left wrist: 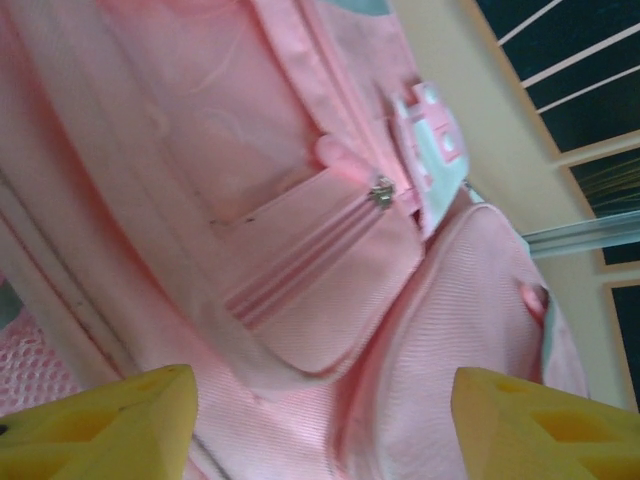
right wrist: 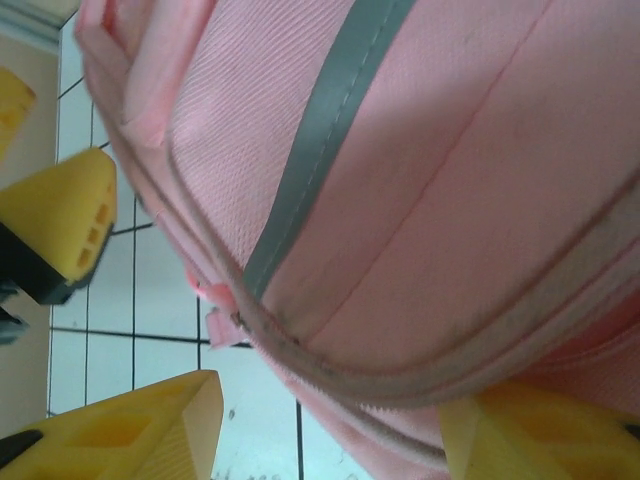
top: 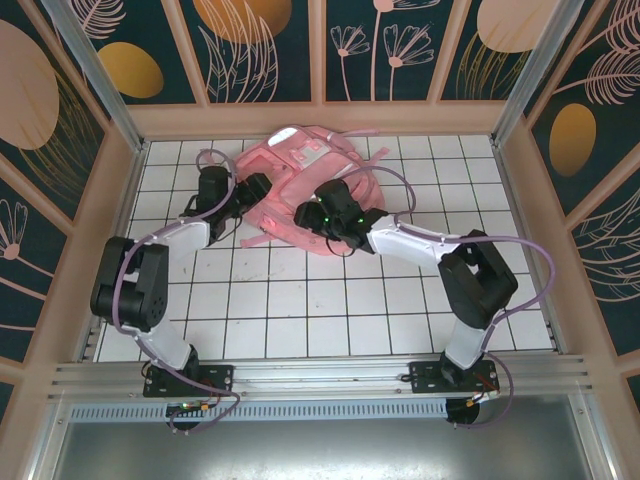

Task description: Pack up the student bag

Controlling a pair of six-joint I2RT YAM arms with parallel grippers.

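The student bag, a soft pink backpack, lies on the white tiled table at the far middle. My left gripper is at its left side and my right gripper at its near edge. In the left wrist view the left gripper is open, its yellow fingertips wide apart over the bag, near a pocket zip pull. The right gripper is open too. The bag's zipped rim passes between its fingers, with a gap on the left side.
A grey reflective stripe runs across the bag panel. The left gripper's yellow fingers stand close by at the left of the right wrist view. Wooden walls fence in the tiled table, whose near half lies bare.
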